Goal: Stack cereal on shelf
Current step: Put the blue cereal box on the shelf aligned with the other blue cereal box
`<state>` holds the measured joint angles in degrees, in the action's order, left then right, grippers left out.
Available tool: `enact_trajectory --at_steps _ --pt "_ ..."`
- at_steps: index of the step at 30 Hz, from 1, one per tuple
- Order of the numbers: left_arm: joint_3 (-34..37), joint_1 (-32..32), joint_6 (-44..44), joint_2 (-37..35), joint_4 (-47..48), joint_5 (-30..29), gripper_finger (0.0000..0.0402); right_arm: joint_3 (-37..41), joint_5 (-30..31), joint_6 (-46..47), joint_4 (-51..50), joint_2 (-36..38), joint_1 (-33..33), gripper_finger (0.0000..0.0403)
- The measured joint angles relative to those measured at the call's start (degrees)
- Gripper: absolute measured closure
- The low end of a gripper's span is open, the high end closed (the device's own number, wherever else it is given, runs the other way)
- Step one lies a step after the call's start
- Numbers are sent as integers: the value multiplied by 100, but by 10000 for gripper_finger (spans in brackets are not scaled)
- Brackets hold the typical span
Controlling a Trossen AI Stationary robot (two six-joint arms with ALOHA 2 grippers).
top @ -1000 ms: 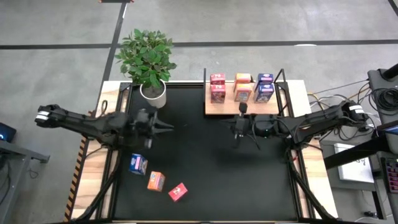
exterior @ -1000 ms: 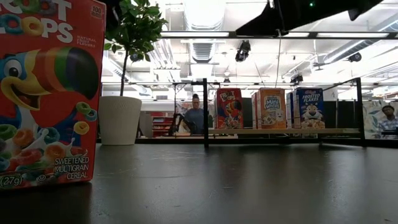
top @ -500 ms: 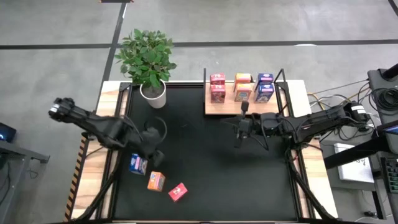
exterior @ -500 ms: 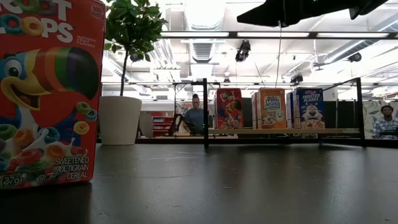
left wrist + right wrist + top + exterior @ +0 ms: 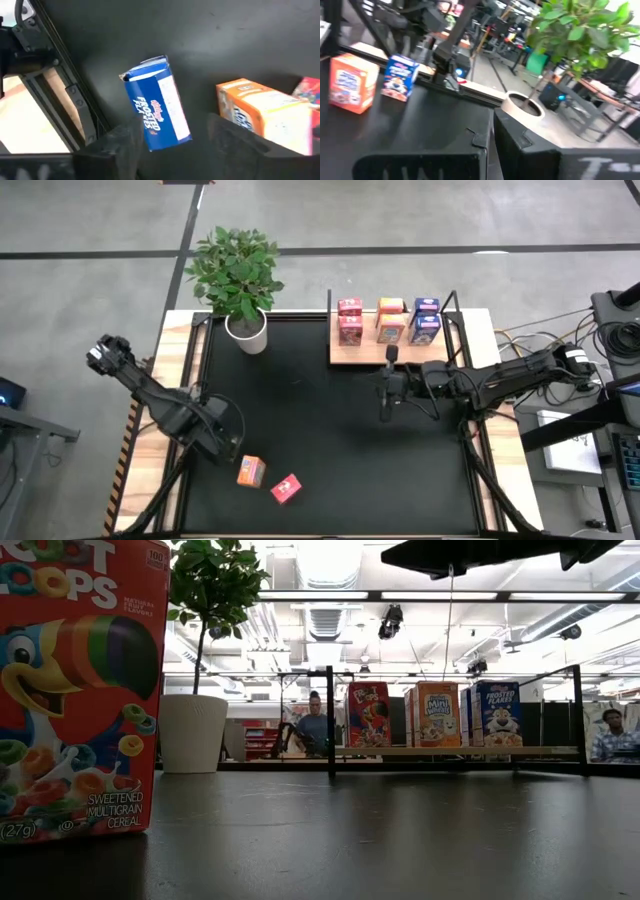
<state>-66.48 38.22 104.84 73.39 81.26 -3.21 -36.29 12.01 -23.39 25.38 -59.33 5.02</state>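
L hand (image 5: 170, 150) hangs over the blue cereal box (image 5: 156, 102), fingers wide — box loose on the surface nr the orange box (image 5: 250, 471). Centre the box btwn the fingers, drop straight, squeeze its flat sides. R hand (image 5: 386, 393) shut, by the shelf (image 5: 362, 352).

- The black tabletop (image 5: 330, 430) fills the middle of the high view, with light-wood strips along its left and right edges.
- A white pot with a leafy plant (image 5: 246, 330) stands at its upper left corner.
- The shelf (image 5: 350, 355), a light-wood board with thin black posts, sits at the upper right of the tabletop.
- On the shelf stand red boxes (image 5: 350, 321), orange boxes (image 5: 391, 321) and blue boxes (image 5: 426, 320), side by side.
- At the lower left of the tabletop lie an orange box (image 5: 251, 471) and a red box (image 5: 286, 489), close together but apart.
- In the left wrist view, a blue box (image 5: 157, 117) lies tilted just beside that orange box.
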Motion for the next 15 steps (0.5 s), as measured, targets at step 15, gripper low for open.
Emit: enact_trajectory --at_steps 15 --pt "518 450 522 228 -69 -375 162 0 -63 102 -66 -4 74 390"
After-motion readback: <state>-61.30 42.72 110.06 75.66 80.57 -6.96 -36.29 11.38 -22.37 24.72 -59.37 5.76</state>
